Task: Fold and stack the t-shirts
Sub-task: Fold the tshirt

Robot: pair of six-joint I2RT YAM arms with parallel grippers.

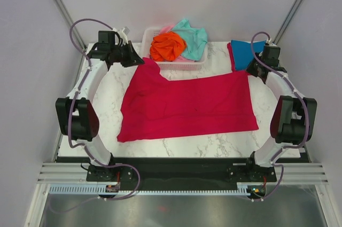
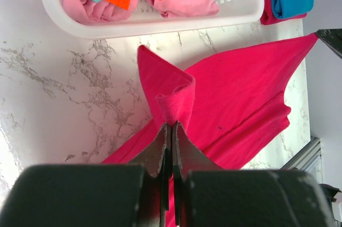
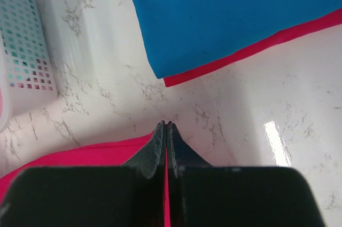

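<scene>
A large crimson-red soft cloth t-shirt (image 1: 187,104) lies spread mostly flat across the middle of the white marble-patterned bench (image 1: 214,142), its long side running left to right. Its two far corners are lifted towards the arms. The left gripper (image 2: 171,125) is at the shirt's far-left corner, and its jaws are pressed together on a small rolled fold of the crimson cloth, which stands up just past the fingertips. From there the rest of the shirt fans out across the bench to the right. The right gripper (image 3: 166,125) is at the shirt's far-right corner. Its jaws are closed with a thin line of crimson cloth showing between them, and the shirt's edge runs up to them from the left. Just behind the shirt's far edge stands a white plastic slatted basket (image 1: 147,37), which holds a crumpled orange t-shirt (image 1: 166,46), a mint-teal t-shirt (image 1: 193,39) and a pink t-shirt (image 2: 187,2). At the far right of the bench, just beyond the right gripper, a folded blue t-shirt (image 3: 240,13) rests on top of a folded crimson t-shirt (image 3: 256,51) whose edge shows beneath it.
</scene>
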